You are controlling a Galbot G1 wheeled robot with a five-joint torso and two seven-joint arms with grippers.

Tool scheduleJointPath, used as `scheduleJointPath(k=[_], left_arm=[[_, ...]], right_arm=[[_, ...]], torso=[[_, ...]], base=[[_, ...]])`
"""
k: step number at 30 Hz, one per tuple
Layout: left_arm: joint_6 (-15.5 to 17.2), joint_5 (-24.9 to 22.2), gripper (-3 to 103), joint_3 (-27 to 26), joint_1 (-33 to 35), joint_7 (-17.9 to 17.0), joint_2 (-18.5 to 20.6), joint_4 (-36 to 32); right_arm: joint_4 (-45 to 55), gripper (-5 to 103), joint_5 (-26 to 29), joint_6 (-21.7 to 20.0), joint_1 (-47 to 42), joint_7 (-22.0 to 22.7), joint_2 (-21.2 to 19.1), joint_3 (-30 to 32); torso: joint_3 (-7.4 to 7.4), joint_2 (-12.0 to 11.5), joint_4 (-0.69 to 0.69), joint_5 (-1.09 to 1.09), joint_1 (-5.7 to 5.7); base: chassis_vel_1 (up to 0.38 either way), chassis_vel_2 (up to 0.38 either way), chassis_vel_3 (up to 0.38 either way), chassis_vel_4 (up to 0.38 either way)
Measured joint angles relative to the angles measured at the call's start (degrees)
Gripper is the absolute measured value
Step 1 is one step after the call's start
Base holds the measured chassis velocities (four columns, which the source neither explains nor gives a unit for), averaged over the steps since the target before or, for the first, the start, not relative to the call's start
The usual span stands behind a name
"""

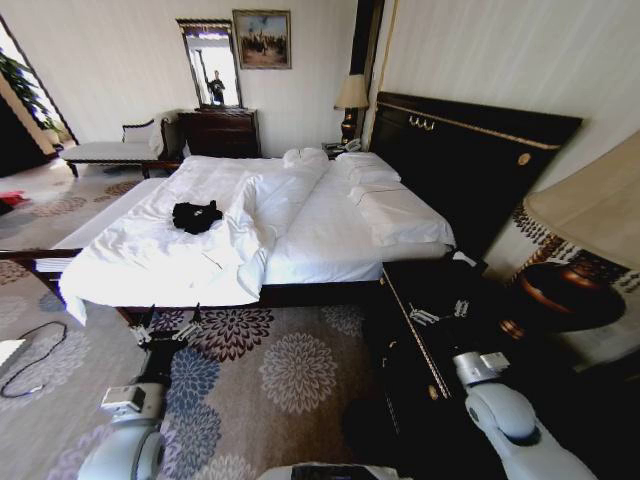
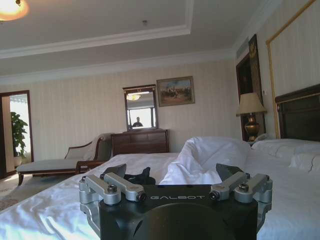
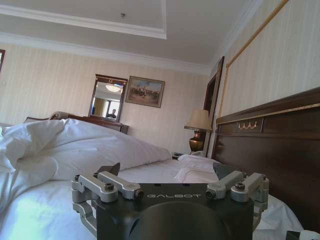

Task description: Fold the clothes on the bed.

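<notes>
The clothes (image 1: 196,215), a crumpled black T-shirt, lie on the white duvet of the bed (image 1: 330,230), towards its foot end on my left. My left gripper (image 1: 172,316) hangs open over the carpet just short of the bed's near long side, well apart from the shirt. Its wrist view looks across the bed (image 2: 50,210) past the open left gripper (image 2: 172,172) to the black clothes (image 2: 139,176) beyond. My right gripper (image 1: 438,313) is open above the dark nightstand beside the bed. The right wrist view shows the open right gripper (image 3: 167,171) facing the bed (image 3: 45,210) and its bunched duvet.
A dark nightstand (image 1: 420,340) and a large lamp (image 1: 575,230) stand close on my right, by the tall dark headboard (image 1: 470,160). Patterned carpet (image 1: 290,370) lies before the bed, with a black cable (image 1: 35,360) at left. A chaise bench (image 1: 110,150) and dresser (image 1: 220,132) stand at the far wall.
</notes>
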Motion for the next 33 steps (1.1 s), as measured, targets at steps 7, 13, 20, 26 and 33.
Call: scheduleJointPath(k=[7, 13, 20, 26, 33], left_arm=[[-0.25, -1.29, 100, -0.11, -0.27, 0.27, -0.19, -0.62], [-0.59, -0.79, 100, 0.06, -0.21, 0.29, -0.76, -0.62], [-0.89, -0.62, 100, -0.15, -0.45, 0.34, -1.11, -0.13], [-1.13, -0.48, 100, -0.15, -0.44, 0.37, -1.21, 0.0], [-1.36, -0.43, 100, -0.31, -0.63, 0.4, -1.22, 0.51]], right_arm=[[0.82, 100, 1.26, -0.37, 0.1, 0.02, -0.22, 0.29], [0.45, 100, 1.04, 0.2, 0.21, 0.0, 0.48, 0.42], [-0.05, 100, 0.01, 1.05, 0.48, 0.03, 1.58, 0.11], [-0.65, 100, -1.3, 1.68, 0.58, 0.04, 2.33, -0.15], [-0.81, 100, -1.86, 2.05, 0.59, 0.1, 2.77, -0.04]], torso=[[0.0, 0.0, 0.0, 0.01, -0.01], [-0.01, 0.0, 0.0, 0.01, -0.02], [0.0, 0.0, 0.01, 0.01, 0.0], [0.0, 0.0, 0.0, 0.01, 0.01], [0.0, 0.0, 0.01, 0.0, 0.01]], base=[[-0.075, 0.067, 0.059, -0.068], [-0.122, 0.119, 0.133, -0.129], [-0.185, 0.199, 0.204, -0.183], [-0.219, 0.211, 0.225, -0.223], [-0.187, 0.2, 0.201, -0.206]])
